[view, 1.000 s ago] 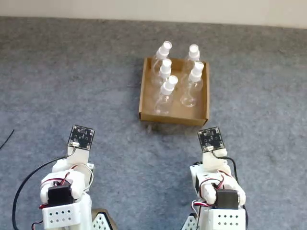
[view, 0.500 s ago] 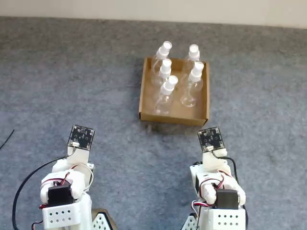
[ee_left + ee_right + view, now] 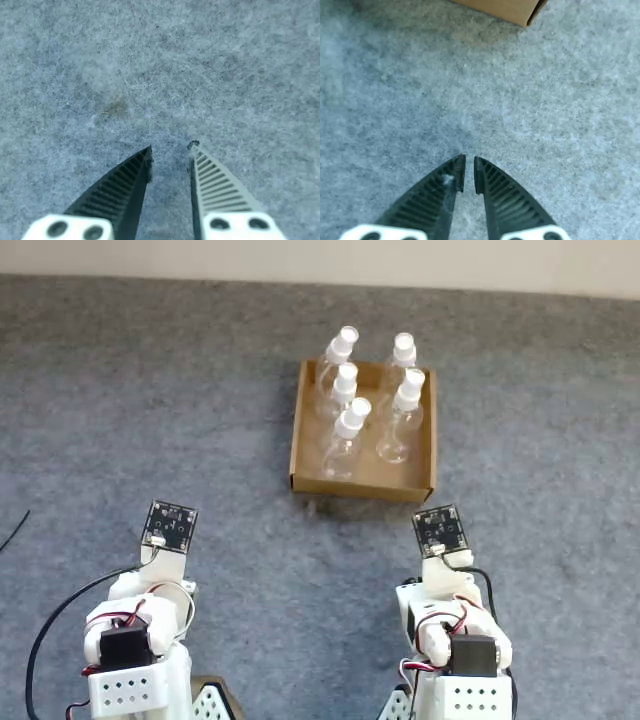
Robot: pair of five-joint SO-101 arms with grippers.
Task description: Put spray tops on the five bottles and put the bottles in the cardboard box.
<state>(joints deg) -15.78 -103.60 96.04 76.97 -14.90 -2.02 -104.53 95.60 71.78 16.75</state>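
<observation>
Standing upright in cardboard box (image 3: 365,484): five bottles (image 3: 340,453), spray tops (image 3: 352,417) on, long axes vertical, tops up. Poised over grey desk (image 3: 150,390): left end effector (image 3: 170,148) parted, empty; right end effector (image 3: 469,166) clenched, empty, near box corner.

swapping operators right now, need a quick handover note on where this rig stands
Left gripper: open, empty, over the bare grey mat.
Right gripper: shut, empty, over the mat just short of the cardboard box.
Bottles: all five stand in the box, each with a white spray top on.
Done: capping and boxing, as far as the high view shows.
Left: nothing obvious; perhaps check that the tops are seated.
</observation>
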